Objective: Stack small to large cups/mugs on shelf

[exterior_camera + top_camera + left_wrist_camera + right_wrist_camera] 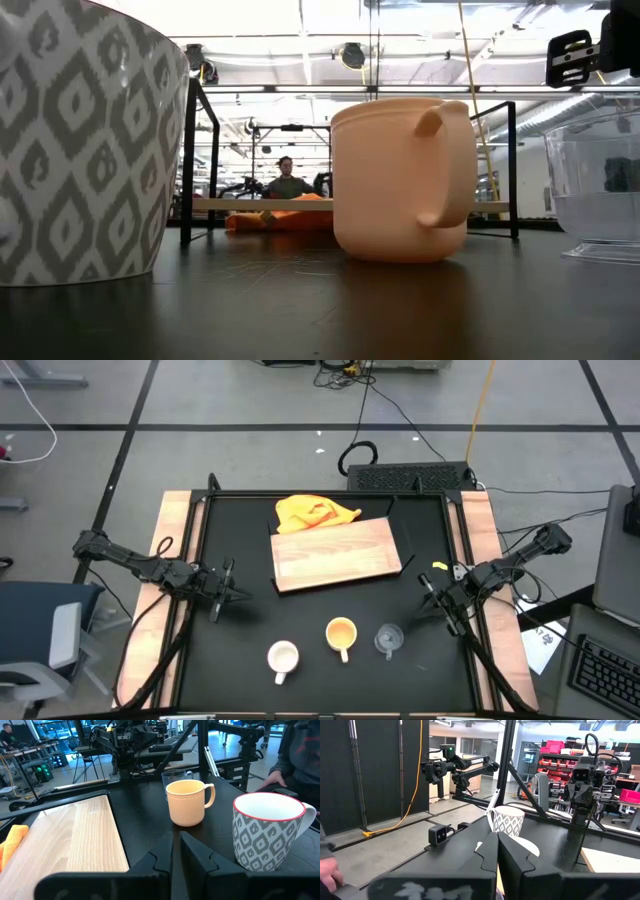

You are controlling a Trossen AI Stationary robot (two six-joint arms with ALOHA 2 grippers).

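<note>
Three cups stand on their bases in a row near the table's front edge: a white patterned mug (283,657) (267,832) at the left, a yellow-orange mug (341,633) (187,802) in the middle, and a clear glass cup (388,638) (175,775) at the right. The shelf, a light wooden board (335,555) (75,837), lies flat behind them. My left gripper (225,595) (176,857) hovers over the table's left side, its fingers almost together and touching nothing. My right gripper (430,595) (498,855) hovers at the right side, shut and holding nothing.
A yellow cloth (315,512) lies bunched at the board's far left corner. Black frame posts (188,170) stand at the table's corners. A person (288,182) sits beyond the far edge, and a person's hand (272,780) rests near the table's front.
</note>
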